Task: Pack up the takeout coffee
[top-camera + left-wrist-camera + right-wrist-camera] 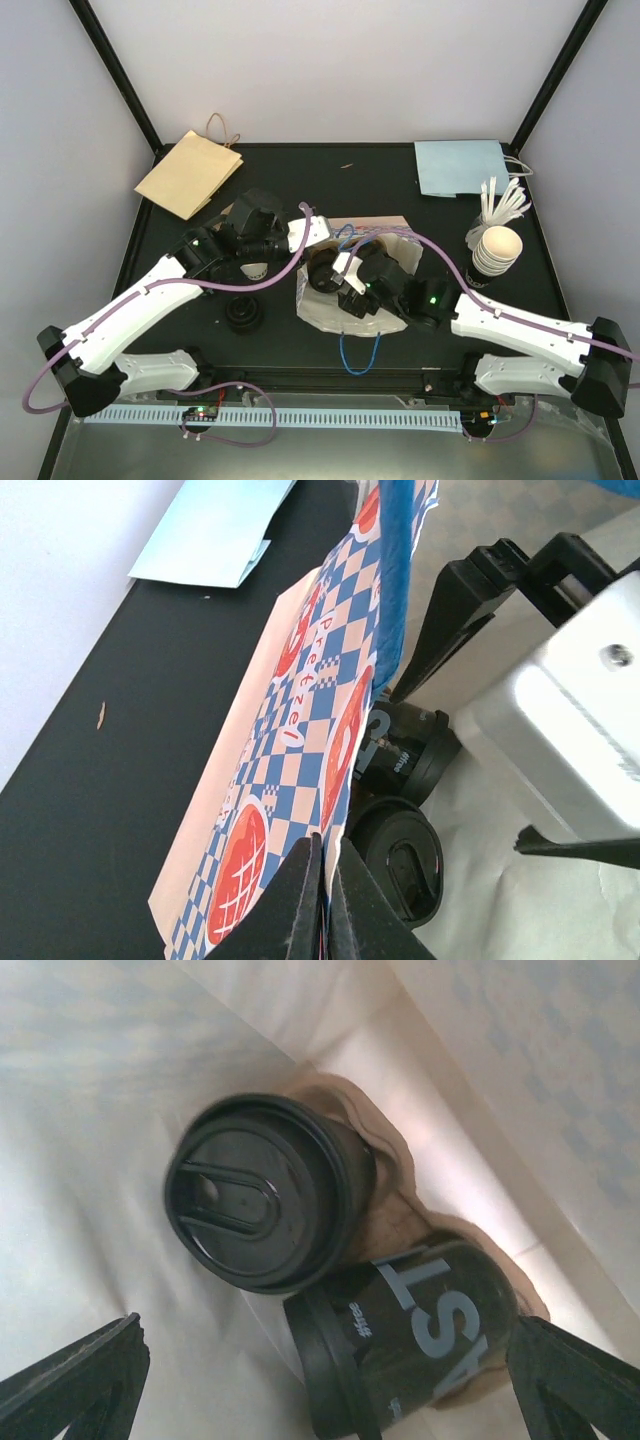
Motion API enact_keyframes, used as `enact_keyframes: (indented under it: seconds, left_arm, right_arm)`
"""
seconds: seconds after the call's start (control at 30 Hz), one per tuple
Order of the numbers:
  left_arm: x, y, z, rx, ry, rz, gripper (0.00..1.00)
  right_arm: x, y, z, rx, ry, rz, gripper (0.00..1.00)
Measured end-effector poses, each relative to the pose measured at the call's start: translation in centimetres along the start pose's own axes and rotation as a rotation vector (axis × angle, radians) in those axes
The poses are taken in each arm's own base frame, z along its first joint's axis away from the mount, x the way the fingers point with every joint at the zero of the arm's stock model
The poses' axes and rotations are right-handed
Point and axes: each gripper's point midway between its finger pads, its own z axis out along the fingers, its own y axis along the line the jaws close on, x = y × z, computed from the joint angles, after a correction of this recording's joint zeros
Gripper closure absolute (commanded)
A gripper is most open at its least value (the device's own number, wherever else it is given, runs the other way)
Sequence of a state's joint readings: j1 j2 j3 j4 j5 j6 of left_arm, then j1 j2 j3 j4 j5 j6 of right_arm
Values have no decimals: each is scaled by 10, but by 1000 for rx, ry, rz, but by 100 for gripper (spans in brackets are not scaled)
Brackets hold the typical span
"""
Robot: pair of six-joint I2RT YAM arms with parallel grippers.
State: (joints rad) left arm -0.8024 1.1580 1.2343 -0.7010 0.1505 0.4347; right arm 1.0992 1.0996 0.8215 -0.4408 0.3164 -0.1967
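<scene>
Top view: the bag (320,318) is standing open at centre frame, one blue handle trailing toward the bottom, the other at the upper edge. The left gripper (306,218) is reaching to the bag's upper edge. The right gripper (338,278) is sitting in the bag mouth, beside a dark cup (322,272). A black lid-like item (245,315) is lying on the table left of the bag; a cup stack (497,248) is standing at the right.

Left wrist view: the left gripper (325,900), bottom centre, is pinching the bag's checkered edge (300,730), fingers pressed together on it. Two black cups are showing inside, right of that edge.

Right wrist view: the right gripper (325,1332) is hanging inside the bag with its jaws spread wide and nothing between them. Two cups are sitting in a cardboard carrier (400,1175): the lidded cup (265,1205) at centre is facing the lens, the lettered cup (410,1350) at lower right is lying tipped.

Judgement: loading is looking mostly done, with the coffee in the bag. Remaining: righting the tipped cup if needed, pulling the right arm out, letting go of the bag edge.
</scene>
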Motion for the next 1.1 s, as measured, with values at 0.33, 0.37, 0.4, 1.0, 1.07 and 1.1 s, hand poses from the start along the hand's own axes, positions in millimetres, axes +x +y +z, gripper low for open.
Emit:
enact_keyframes:
  seconds: [0.33,0.37,0.4,1.0,1.07,1.1]
  left_arm:
    - [0,-1,0,-6,-6,8,97]
    - [1,-1,0,-7,-6,9,97]
    - [1,-2,0,-10,-5,10,97]
    - [3,-1,1,-48,-41,22,97]
    - [3,-1,2,-50,-44,23,97]
    - [2,-1,2,-52,-47,23,97]
  right_arm:
    - [23,-19,11,81,174,115,0]
    - [26,-24,12,89,199,136,0]
    - [29,-30,14,98,233,164,0]
    - [55,-42,32,233,409,707,5]
    - [54,-41,36,236,375,753,6]
    - [54,-41,38,238,353,778,6]
